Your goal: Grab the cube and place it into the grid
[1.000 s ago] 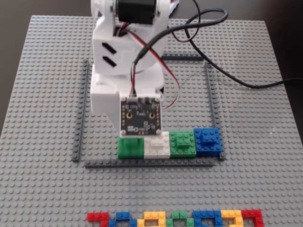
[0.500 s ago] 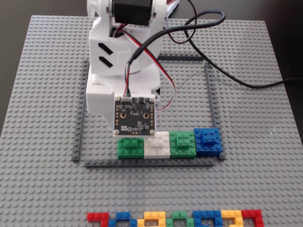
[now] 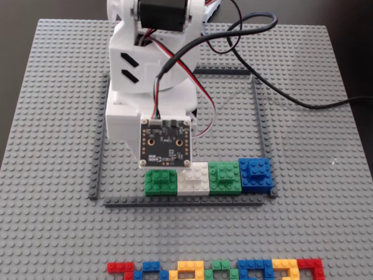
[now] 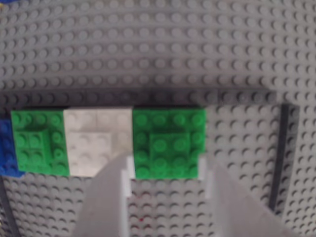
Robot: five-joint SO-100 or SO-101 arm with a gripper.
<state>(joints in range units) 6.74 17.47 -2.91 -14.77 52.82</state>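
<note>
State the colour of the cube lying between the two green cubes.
White; the white cube shows best in the wrist view, with a green cube touching each side.

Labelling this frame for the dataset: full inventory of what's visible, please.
cube: 1, green, left end of the row inside the grid in the fixed view, between the open fingers in the wrist view
white cube: 1, white, right of it, touching
all-green cube: 1, green, third in the row
blue cube: 1, blue, right end, by the grid's corner
grid: 1, dark grey strip outline, mid-plate
baseplate: 1, light grey, studded, under everything
brick row: 1, red, blue, yellow, green, bottom edge
cables: black and red, from the arm off to the right
arm: 1, white, with a black circuit board
gripper: 1, white, open, astride the cube's near edge
</note>
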